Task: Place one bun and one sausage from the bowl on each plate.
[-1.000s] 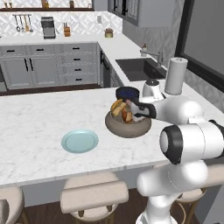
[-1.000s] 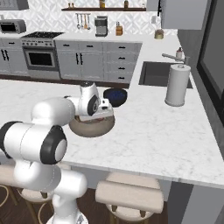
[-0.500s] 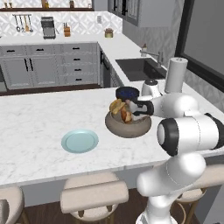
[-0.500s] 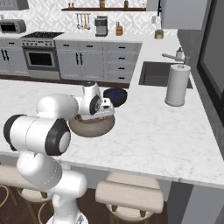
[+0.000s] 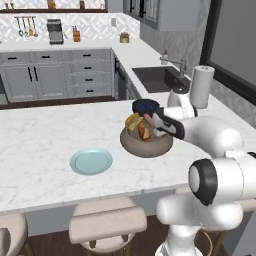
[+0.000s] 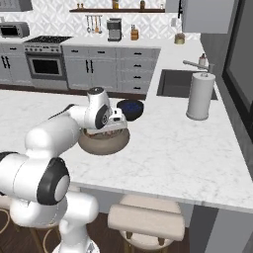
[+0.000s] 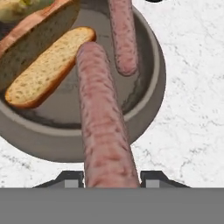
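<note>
No brand, label or legible writing appears on any object. Left base view, from left to right: the pale blue plate [image 5: 91, 161] lies flat on the white marbled desk [image 5: 40, 145], well apart from the bowl [image 5: 146, 143], which sits near the desk's middle. Buns [image 5: 133, 121] stand heaped at the bowl's left side. The tool [image 5: 150, 123] hangs over the bowl's right half, with a pinkish sausage [image 5: 147, 120] at its tip. The dark blue bowl [image 5: 145, 106] stands just behind the stone-like bowl, and a paper towel roll [image 5: 201, 86] stands upright at far right, beside the sink [image 5: 157, 78].

Right base view: the arm's forearm covers the bowl's [image 6: 105, 142] rear half, so its contents are hidden; the dark blue bowl [image 6: 131, 109] and paper towel roll [image 6: 200, 96] lie to its right.

Hand view: the tool [image 7: 110, 179] is clenched on a sausage [image 7: 103, 118], whose length runs up from between the two fingertips [image 7: 70, 178] over the bowl's rim [image 7: 148, 107]. Whether its far end rests on the bowl floor cannot be told. A second sausage [image 7: 124, 37] lies inside the bowl to the right, and two buns [image 7: 47, 65] lie to the left, one overlapping the other.
</note>
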Available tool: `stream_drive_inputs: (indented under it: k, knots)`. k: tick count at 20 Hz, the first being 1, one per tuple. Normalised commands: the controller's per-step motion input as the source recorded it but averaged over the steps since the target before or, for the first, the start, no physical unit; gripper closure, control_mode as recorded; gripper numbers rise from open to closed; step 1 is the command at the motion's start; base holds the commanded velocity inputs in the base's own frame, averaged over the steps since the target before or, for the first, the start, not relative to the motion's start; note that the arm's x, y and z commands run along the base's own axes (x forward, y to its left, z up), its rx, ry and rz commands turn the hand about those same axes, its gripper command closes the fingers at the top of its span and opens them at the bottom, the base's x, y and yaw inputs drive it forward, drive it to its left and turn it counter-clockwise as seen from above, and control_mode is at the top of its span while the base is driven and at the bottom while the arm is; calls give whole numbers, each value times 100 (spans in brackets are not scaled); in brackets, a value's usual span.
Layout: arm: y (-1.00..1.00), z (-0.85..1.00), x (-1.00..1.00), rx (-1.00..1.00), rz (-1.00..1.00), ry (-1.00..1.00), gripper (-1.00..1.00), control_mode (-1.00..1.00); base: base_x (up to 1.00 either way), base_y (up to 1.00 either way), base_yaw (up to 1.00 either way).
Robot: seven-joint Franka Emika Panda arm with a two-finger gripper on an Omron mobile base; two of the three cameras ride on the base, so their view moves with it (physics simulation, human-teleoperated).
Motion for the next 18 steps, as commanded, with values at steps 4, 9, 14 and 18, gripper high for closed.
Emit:
stream_drive_inputs:
  k: [4,9,14,18]
  knots:
    - [31,92,-68,3,0,2,100,-100,0,0,0]
    - [80,45,-68,4,0,13,100,-100,0,0,0]
    - [100,1,-46,1,0,11,100,-100,0,0,0]
    - [100,-23,9,3,0,9,100,-100,0,0,0]
